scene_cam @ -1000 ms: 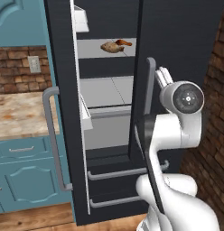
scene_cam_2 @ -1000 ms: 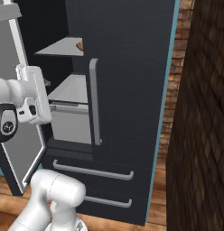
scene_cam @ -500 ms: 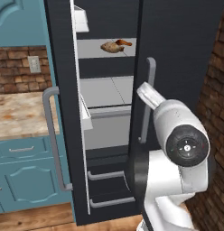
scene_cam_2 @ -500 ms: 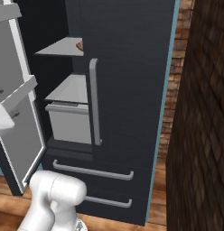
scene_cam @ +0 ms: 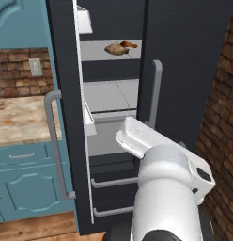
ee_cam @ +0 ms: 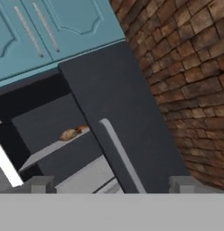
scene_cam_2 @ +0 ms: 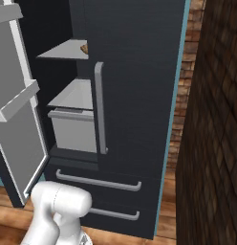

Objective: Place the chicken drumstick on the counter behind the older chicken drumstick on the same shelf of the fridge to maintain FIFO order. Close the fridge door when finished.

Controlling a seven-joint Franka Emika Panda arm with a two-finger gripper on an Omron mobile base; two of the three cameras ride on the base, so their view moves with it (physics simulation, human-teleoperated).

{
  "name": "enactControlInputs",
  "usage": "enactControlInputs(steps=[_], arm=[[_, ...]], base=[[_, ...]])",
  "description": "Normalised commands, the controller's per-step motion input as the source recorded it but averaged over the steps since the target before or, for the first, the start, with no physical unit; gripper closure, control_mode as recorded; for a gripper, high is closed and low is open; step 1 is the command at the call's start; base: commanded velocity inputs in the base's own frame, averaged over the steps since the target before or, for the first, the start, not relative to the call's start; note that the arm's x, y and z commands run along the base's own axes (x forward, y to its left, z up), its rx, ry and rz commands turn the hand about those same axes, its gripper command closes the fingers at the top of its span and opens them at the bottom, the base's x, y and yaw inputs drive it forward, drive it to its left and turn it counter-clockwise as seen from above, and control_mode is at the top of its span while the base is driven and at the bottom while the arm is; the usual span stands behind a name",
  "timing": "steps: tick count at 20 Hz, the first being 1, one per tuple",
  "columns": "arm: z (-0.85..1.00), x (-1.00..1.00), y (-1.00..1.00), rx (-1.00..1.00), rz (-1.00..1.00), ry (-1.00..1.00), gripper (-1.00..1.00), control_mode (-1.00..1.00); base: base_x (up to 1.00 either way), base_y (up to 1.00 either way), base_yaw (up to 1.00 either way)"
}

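fridge [scene_cam: 184,56] top centre, door [scene_cam: 62,94] open; both drumsticks [scene_cam: 119,48] already on shelf [scene_cam: 97,51], so gripper [ee_cam: 111,182] fingers spread, empty, free to shut door

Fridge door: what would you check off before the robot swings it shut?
1. Chicken drumstick on the shelf: ok.
2. It lies behind the older chicken drumstick: ok, it looks farther back.
3. Gripper open and empty: ok.
4. Gripper at the door handle: not ok, it points into the fridge.
5. Fridge door shut: not ok, it stands open.
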Motion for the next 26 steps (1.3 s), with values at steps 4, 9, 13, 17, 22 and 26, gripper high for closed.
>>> enactControlInputs(steps=[4, 9, 13, 17, 22, 26], arm=[[-0.39, 0.15, 1.0, -0.12, 0.0, -0.02, -1.0, -1.0], [-0.34, 0.73, 1.0, -0.08, -0.12, 0.0, -1.0, -1.0], [-0.26, 0.8, 0.92, -0.04, -0.14, 0.0, -1.0, -1.0], [-0.28, 0.8, 0.98, -0.05, -0.15, 0.0, -1.0, -1.0], [-0.39, 0.79, 0.76, -0.06, -0.17, 0.0, -1.0, -1.0], [-0.38, 0.89, 0.68, -0.05, -0.19, 0.0, -1.0, -1.0]], base=[[0.0, 0.0, 0.0], [0.0, 0.0, 0.0], [0.0, 0.0, 0.0], [0.0, 0.0, 0.0], [0.0, 0.0, 0.0], [0.0, 0.0, 0.0]])
